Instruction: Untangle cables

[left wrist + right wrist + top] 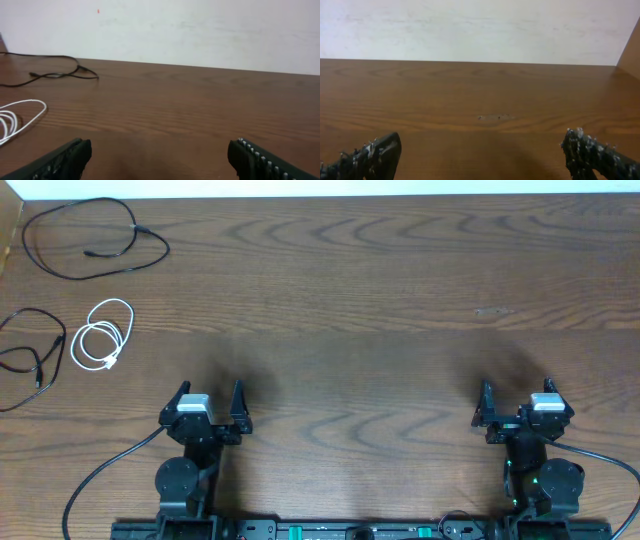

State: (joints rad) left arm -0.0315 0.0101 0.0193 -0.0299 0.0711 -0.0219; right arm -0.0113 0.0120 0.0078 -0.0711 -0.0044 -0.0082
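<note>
Three cables lie apart at the table's far left. One black cable (134, 226) forms a wide loop by the back edge; the left wrist view shows it as a black cable (60, 75) near the wall. A white cable (108, 362) is coiled below it, and the left wrist view catches part of this white cable (20, 107) at its left edge. A second black cable (62, 335) loops at the table's left border. My left gripper (210, 392) (160, 150) is open and empty near the front. My right gripper (517, 390) (482, 145) is open and empty at front right, far from all cables.
A white wall (200, 30) rises behind the table's back edge. A small pale scuff (494, 117) marks the wood ahead of the right gripper. Thick black arm wires (110, 465) trail from both grippers out to the sides.
</note>
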